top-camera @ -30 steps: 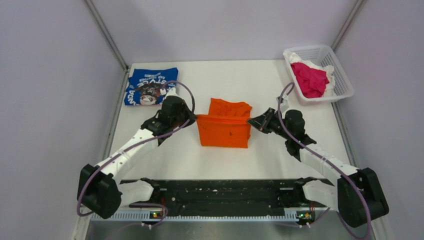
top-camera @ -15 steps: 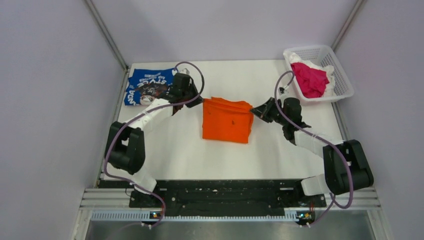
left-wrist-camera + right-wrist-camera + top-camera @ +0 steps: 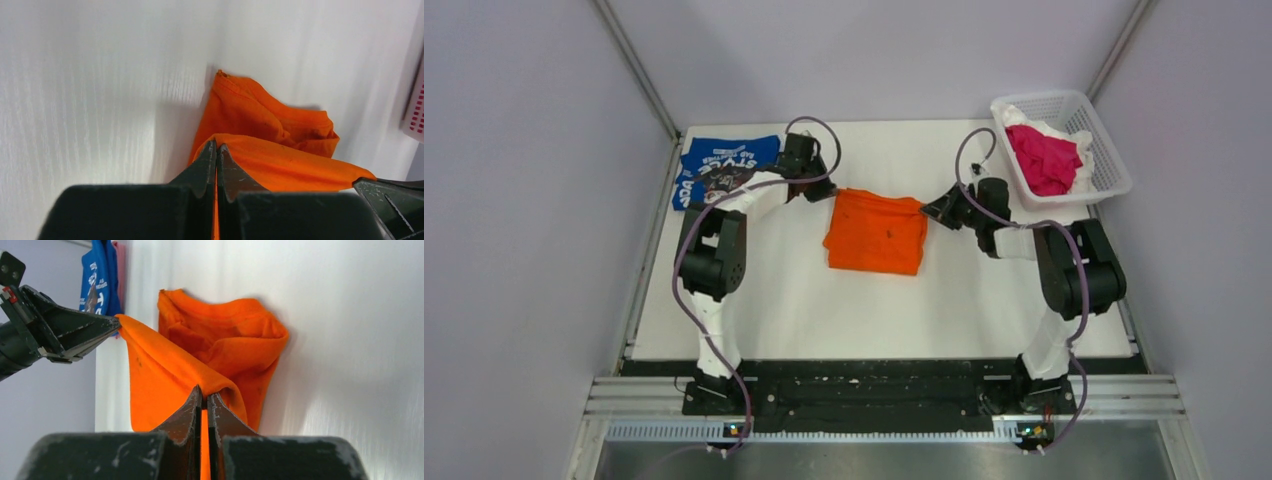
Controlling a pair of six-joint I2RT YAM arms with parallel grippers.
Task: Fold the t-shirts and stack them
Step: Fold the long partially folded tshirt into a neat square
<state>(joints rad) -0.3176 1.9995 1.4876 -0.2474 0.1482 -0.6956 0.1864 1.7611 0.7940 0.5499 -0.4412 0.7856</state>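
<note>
The orange t-shirt [image 3: 877, 232] lies folded at the table's middle. My left gripper [image 3: 826, 195] is shut on its far left corner, and my right gripper [image 3: 930, 210] is shut on its far right corner. In the left wrist view the shut left gripper [image 3: 216, 148] pinches orange cloth [image 3: 280, 160], stretched toward the right gripper's tip at the lower right. In the right wrist view the right gripper [image 3: 204, 392] pinches the orange shirt [image 3: 165, 375], with the left gripper [image 3: 112, 322] holding the other corner. The blue t-shirt [image 3: 720, 170] lies folded at the far left.
A white mesh basket [image 3: 1104, 150] with pink cloth [image 3: 1044, 158] stands at the far right corner. Grey walls close in the table on the left, right and back. The blue shirt also shows in the right wrist view [image 3: 100, 280].
Both grippers have carried the near edge of the orange shirt away from the arm bases to its far edge, folding it over. Both arms are now stretched far out.
</note>
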